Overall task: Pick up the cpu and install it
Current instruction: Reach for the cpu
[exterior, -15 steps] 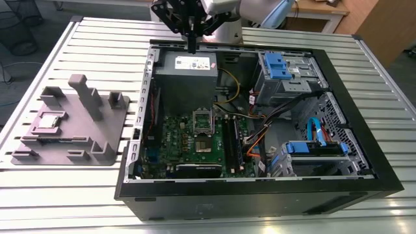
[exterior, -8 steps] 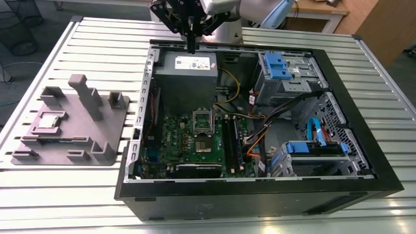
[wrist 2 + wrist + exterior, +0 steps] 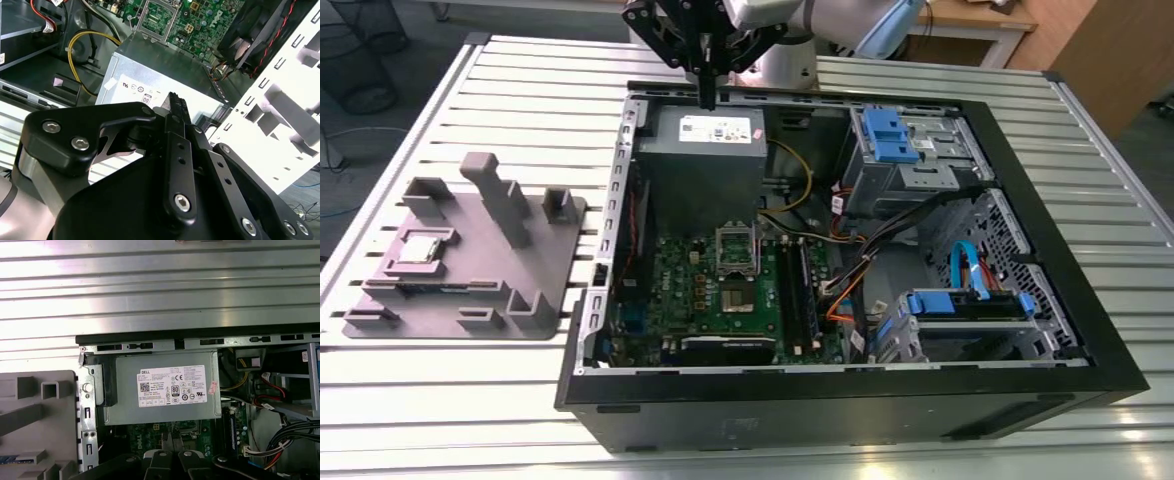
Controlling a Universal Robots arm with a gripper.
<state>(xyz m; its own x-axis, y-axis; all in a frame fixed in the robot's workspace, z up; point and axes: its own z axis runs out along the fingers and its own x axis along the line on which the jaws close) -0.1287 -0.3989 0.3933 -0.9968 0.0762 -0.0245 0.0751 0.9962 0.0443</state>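
The pincer (image 3: 708,99), pressed together, hangs above the power supply (image 3: 700,155) at the case's (image 3: 907,92) far side; the cpu (image 3: 424,247) lies on the tray (image 3: 554,252), at the exterior view's left.

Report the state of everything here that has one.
cpu, lying flat on the grey fixture tray, not picked up.
hand, shut, empty, over the power supply.
computer case, on its side, side panel off.
cpu socket, looks empty.
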